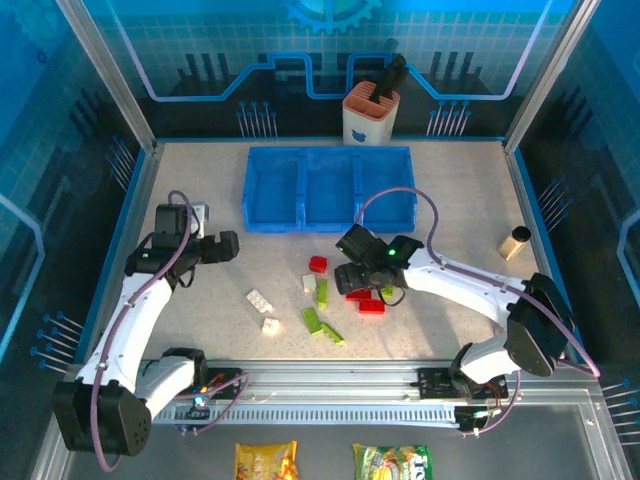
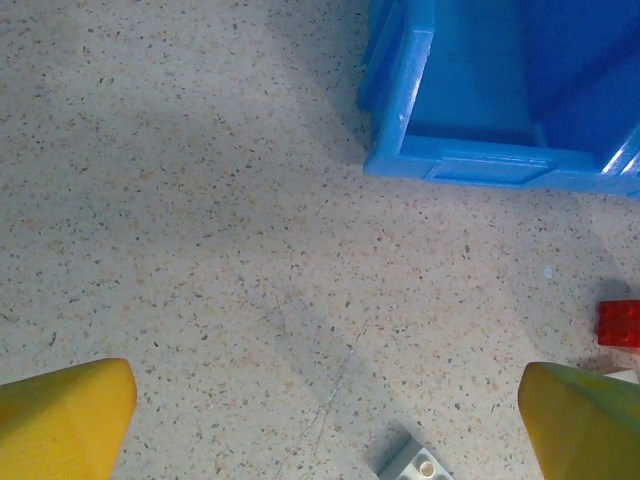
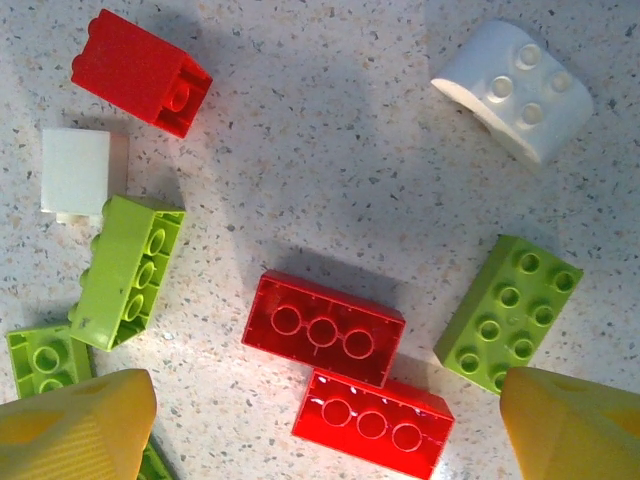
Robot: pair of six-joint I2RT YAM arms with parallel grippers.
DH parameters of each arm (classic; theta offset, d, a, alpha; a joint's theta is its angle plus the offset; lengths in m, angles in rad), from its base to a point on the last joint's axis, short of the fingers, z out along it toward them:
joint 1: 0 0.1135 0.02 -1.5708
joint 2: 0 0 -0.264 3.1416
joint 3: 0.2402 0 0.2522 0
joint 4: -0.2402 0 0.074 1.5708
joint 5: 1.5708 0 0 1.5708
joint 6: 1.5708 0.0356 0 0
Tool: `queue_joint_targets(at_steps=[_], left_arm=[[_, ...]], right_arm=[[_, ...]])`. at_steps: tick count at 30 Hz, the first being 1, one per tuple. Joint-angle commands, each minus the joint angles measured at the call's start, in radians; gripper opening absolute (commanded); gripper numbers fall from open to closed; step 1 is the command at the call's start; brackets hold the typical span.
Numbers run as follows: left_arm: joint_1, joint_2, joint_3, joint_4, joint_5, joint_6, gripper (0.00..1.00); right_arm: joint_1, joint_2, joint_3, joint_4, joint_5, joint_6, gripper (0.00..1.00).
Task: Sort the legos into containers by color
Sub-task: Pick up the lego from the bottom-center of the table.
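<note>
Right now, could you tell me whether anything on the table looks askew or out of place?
Two red bricks lie upside down side by side, hollow undersides up; otherwise nothing looks damaged or spilled.

Tray (image 1: 329, 188) opaque blue. Table (image 1: 230, 300) beige, dark-speckled. Red bricks (image 3: 323, 326), lime bricks (image 3: 508, 312), white bricks (image 3: 512, 90). Far cup (image 1: 371, 118) orange over white. Fingertips (image 3: 75, 425) yellow. Arms (image 1: 135, 315) white, joints black. Far wall (image 1: 450, 40) blue, gridded.
</note>
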Motion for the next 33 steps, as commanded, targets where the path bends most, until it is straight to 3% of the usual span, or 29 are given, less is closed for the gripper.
queue_joint_targets(at_steps=[1, 13, 33], left_arm=[[0.011, -0.022, -0.002, 0.01, 0.024, 0.022, 0.99], [0.019, -0.029, -0.003, 0.007, 0.027, 0.026, 0.99], [0.021, -0.035, -0.007, 0.011, 0.025, 0.028, 0.99]], right_arm=[[0.025, 0.042, 0.043, -0.065, 0.057, 0.103, 0.9], [0.033, 0.176, 0.06, -0.07, 0.042, 0.278, 0.9], [0.049, 0.309, 0.04, 0.0, -0.011, 0.316, 0.81]])
